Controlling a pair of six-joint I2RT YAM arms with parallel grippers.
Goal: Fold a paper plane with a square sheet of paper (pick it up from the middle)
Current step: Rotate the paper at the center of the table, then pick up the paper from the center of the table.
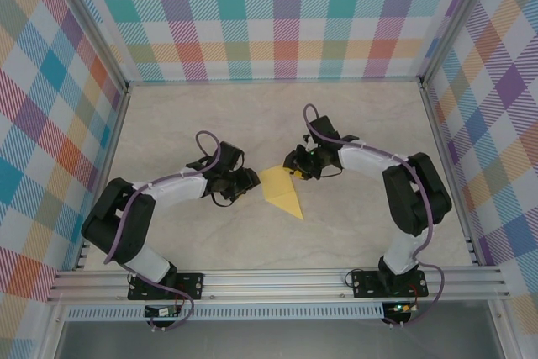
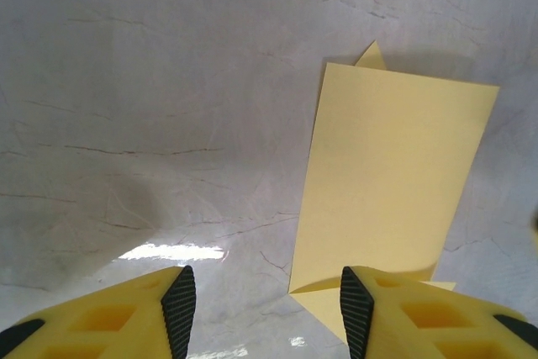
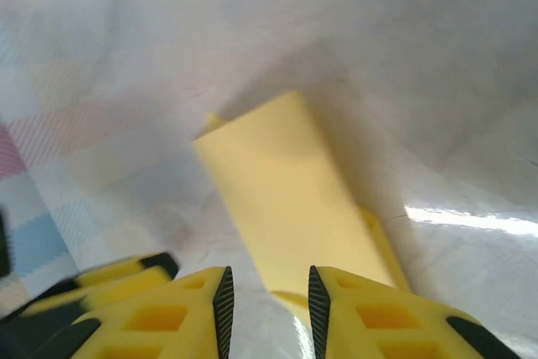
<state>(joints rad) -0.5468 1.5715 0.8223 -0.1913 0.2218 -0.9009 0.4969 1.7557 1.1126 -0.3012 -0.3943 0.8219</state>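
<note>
The sheet of paper (image 1: 282, 191) is plain yellow, paler toward its 11 o'clock end and deeper toward 5 o'clock. The surface (image 1: 210, 124) under it is pale beige, marbled with thin grey veins. The walls (image 1: 277, 14) at 9, 12 and 3 o'clock carry a plaid of teal, orange, pink, green, purple and yellow bands, hatched diagonally on white. The left tool (image 2: 267, 313) and right tool (image 3: 269, 313) have yellow fingers (image 2: 420, 317) faced with black ribbed pads (image 2: 179, 308). The left arm (image 1: 172, 184) and right arm (image 1: 374, 157) are white with black joints, each trailing a purple cable (image 1: 208, 134). The frame rail (image 1: 277, 279) at 6 o'clock is silver-grey.
</note>
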